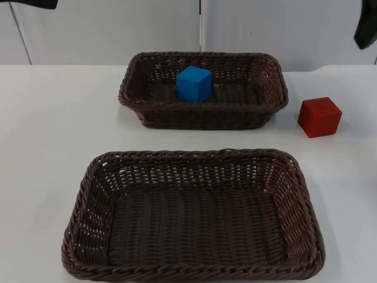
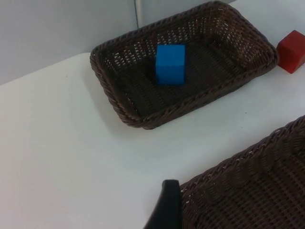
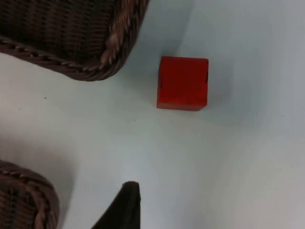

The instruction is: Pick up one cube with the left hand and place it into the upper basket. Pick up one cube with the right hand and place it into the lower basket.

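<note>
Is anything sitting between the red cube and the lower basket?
Nothing visible. The red cube sits on bare table right of the upper basket, with open white surface between it and the lower basket. That basket's raised rim is the only thing to lift over; the blue cube is already in the upper one.

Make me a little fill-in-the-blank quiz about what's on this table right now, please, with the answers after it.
1. The blue cube sits inside the ____ basket.
2. The red cube rests on the white ____, beside that basket's right end.
3. The lower basket holds ____ cubes.
4. The cube that still has to go into a basket is the ____ one.

Missing words: upper; table; no; red
</note>
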Motion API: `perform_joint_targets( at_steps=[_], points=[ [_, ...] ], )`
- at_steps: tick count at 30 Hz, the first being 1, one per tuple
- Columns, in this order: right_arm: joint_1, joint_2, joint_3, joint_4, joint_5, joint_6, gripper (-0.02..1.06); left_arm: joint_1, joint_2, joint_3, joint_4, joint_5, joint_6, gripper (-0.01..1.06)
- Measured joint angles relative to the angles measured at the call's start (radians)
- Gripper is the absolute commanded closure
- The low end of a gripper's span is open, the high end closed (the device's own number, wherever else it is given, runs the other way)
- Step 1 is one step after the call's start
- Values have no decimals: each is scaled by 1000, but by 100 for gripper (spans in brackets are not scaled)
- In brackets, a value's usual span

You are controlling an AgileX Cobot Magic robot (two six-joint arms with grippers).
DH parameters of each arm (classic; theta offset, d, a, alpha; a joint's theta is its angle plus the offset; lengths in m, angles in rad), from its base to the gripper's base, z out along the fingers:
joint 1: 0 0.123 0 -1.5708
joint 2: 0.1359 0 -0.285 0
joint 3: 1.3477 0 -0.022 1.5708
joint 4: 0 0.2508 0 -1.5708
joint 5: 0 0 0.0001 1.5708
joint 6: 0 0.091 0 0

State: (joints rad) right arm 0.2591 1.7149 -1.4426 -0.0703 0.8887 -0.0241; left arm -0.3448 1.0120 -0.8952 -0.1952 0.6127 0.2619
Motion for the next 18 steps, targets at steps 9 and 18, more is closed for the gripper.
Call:
perform_joint_targets(
  at_steps=[9,18],
  points=[
    [-2,144,-62,-33,-54,44,6,0,0,0,2,0,0,31],
    [-2,335,-165,-34,-103,55,6,0,0,0,2,0,-2,31]
  ],
)
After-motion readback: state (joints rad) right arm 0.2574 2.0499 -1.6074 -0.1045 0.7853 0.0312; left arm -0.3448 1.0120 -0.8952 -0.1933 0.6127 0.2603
